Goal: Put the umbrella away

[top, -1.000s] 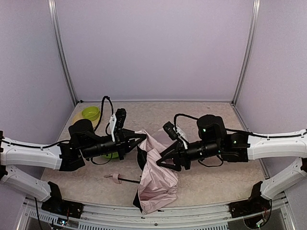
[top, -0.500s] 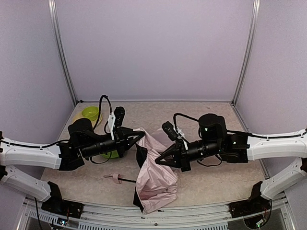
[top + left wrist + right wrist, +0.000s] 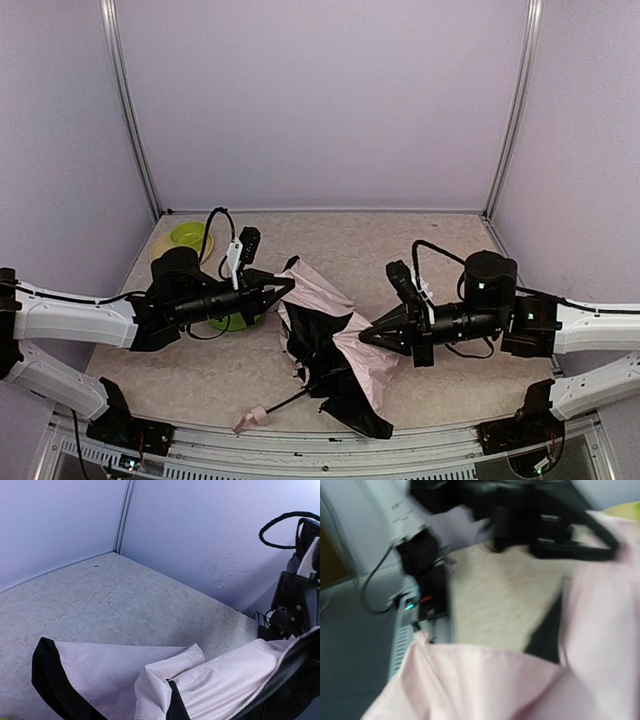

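Two tight grips hold the umbrella (image 3: 322,300) mid-frame: left pincer (image 3: 286,285) closed on its upper edge, right pincer (image 3: 367,338) on its right side.

- umbrella (image 3: 318,298): thin cloth, matt, creased; pink outer, black lining
- handle (image 3: 252,415): prob. plastic, too small to be sure
- table (image 3: 430,250): matt, mottled, stone-look
- plate (image 3: 188,236): green, glossy plastic

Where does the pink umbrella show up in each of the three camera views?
Top external: umbrella at lower centre, handle toward the near edge.
Left wrist: umbrella fills the lower half, black edge at left.
Right wrist: umbrella, blurred, across the bottom and right.
Shared landmark: the beige table.
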`<state>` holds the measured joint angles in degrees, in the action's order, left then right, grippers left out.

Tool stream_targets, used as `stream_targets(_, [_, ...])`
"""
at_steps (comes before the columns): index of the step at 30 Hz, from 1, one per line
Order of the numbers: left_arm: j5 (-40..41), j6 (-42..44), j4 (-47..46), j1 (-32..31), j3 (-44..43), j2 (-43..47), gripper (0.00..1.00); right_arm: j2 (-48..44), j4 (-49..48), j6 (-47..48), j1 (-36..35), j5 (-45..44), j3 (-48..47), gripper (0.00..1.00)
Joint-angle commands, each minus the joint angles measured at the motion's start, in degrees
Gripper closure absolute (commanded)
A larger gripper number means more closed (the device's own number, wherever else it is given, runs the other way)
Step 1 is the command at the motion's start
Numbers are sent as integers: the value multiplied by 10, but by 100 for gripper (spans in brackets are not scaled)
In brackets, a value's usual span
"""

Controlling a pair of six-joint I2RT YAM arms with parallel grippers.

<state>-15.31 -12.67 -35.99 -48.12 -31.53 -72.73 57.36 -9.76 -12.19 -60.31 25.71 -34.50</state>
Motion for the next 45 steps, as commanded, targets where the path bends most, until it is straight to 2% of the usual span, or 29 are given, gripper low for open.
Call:
stream_targets(1, [80,23,-12,7,-48,-77,100,81,27,46,-23,141,-85,100])
stream_targets(4, [57,23,-19,-11,-96,-152,100,156,49,84,-34,177,-174,100])
stream_targets(8, [22,7,-25,-16,-146,-255,100,232,72,108,-36,178,-248,100])
stream_targets(14, [-62,-34,-57,-31,-176,-346,100,275,68,89,-21,75,-266,100])
stream_targets(15, [-74,-42,-65,-29,-172,-351,93,273,48,76,-13,73,-249,100])
stream_targets(16, [-78,-47,-69,-26,-168,-350,74,265,25,50,-4,77,-226,100])
stream_targets(17, [-79,-50,-71,-18,-165,-347,61,258,-1,31,7,84,-193,100])
stream_targets(19, [-75,-47,-67,-6,-157,-331,42,243,-42,-2,18,90,-151,100])
stream_targets(25, [-43,-45,-90,65,-102,-214,3,207,-64,-38,26,68,-112,100])
stream_targets(29, [-3,-19,-60,75,-87,-113,1,198,-56,-50,26,44,-112,100])
stream_targets(34, [-1,-57,47,58,-86,15,2,192,-39,-71,41,-6,-119,100])
stream_targets(40, [50,-20,220,-71,-54,139,3,191,-21,-67,66,-46,-143,100])
stream_targets(45, [70,-27,298,-127,-49,127,1,210,-2,-68,70,-85,-170,100])
